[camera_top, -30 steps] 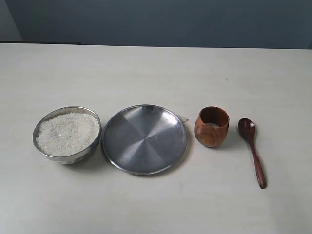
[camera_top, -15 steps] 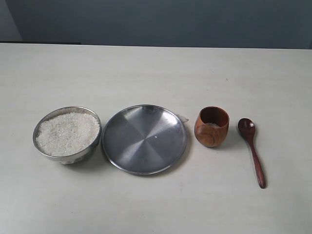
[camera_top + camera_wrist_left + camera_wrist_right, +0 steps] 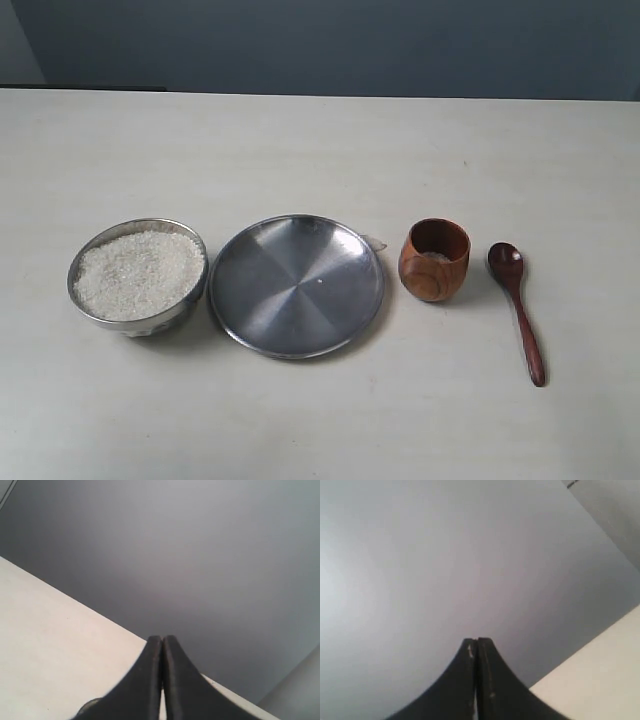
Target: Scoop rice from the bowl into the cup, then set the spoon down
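Since both pincers are pressed tight with nothing between them, no tool is in hand yet. The left gripper (image 3: 162,639) has its two black jaws touching. So does the right gripper (image 3: 476,641). Each one points past the edge of the table (image 3: 50,655) at a grey wall (image 3: 200,555). Neither shows in the exterior view, so both are away from the things.

Out on the table, the spoon (image 3: 520,310) lies flat at the far right, just beside the cup (image 3: 430,282). The cup stands upright. There is something pale low inside it, too small to name. Next comes the flat steel plate (image 3: 296,285), bare. At the far left sits the bowl (image 3: 152,325), heaped with white rice (image 3: 138,274).

I think the job is at its very first step: getting the spoon. The right arm looks best placed for that. It would need to open its jaws, come down over the thin handle, and pinch it carefully, because the handle lies low on the table. After that the spoon must go across the plate to the bowl.
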Controlling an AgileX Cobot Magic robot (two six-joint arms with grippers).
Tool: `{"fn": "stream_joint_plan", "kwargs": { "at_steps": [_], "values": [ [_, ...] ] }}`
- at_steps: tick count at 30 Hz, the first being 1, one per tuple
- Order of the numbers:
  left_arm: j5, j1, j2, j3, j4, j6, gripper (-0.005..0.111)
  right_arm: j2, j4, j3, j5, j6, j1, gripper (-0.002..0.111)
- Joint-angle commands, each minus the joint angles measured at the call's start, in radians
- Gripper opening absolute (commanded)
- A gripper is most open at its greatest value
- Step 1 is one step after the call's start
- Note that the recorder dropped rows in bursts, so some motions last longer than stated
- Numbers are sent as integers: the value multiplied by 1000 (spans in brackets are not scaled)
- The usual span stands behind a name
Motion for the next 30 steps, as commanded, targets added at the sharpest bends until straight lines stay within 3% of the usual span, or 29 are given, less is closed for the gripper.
{"fn": "stream_joint_plan", "kwargs": {
  "at_steps": [1, 8, 13, 19, 27, 30],
  "values": [
    [54, -2, -5, 2, 3, -4, 0, -4, -21, 1, 146, 86, -6, 0],
    [215, -2, -5, -118, 3, 66, 0, 1, -290, -212, 432, 24, -6, 0],
    [288, -3, -2, -251, -7, 163, 0, 178, -468, -418, 687, 2, -6, 0],
    [319, -5, 91, -343, -1, 208, 0, 457, -465, -626, 917, -174, 7, 0],
    [345, -5, 220, -362, 25, 206, 0, 865, -450, -888, 1223, -281, 54, 0],
    [394, -5, 265, -362, 28, 206, 0, 994, -435, -933, 1258, -283, 54, 0]
  ]
}}
